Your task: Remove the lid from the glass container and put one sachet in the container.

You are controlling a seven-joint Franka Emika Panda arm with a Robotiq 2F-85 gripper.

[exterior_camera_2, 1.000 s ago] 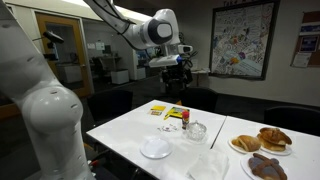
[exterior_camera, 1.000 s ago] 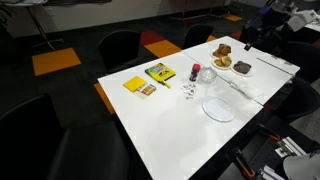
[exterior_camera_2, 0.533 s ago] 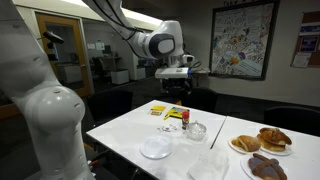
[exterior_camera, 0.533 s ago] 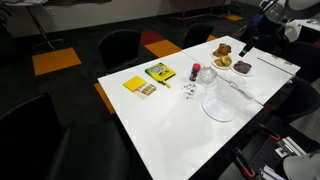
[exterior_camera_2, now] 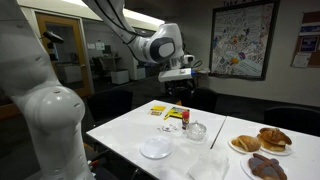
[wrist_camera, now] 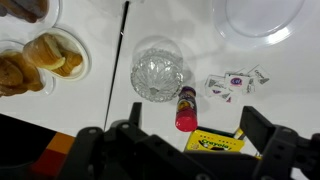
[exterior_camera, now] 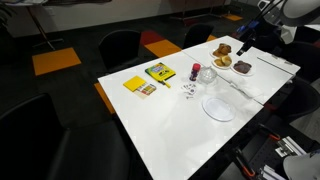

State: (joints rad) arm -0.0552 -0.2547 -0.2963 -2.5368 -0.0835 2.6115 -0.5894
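**Slight swing, nothing held**

Since a second ago the arm (exterior_camera_2: 158, 46) has swung a little, while the things below it lie unchanged. In the wrist view the gripper (wrist_camera: 190, 150) hangs high, jaws spread and empty. Under it stands the red-pink cylinder (wrist_camera: 186, 108), just beside the glass container (wrist_camera: 158, 75). The sachets (wrist_camera: 230, 82) lie near, and the white plate (wrist_camera: 262, 15) lies beyond.

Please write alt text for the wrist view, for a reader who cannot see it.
Seen from above, the open gripper hangs over a white table with the glass container in the middle. A red-pink cylinder is next to it, sachets at picture right, pastries at picture left.
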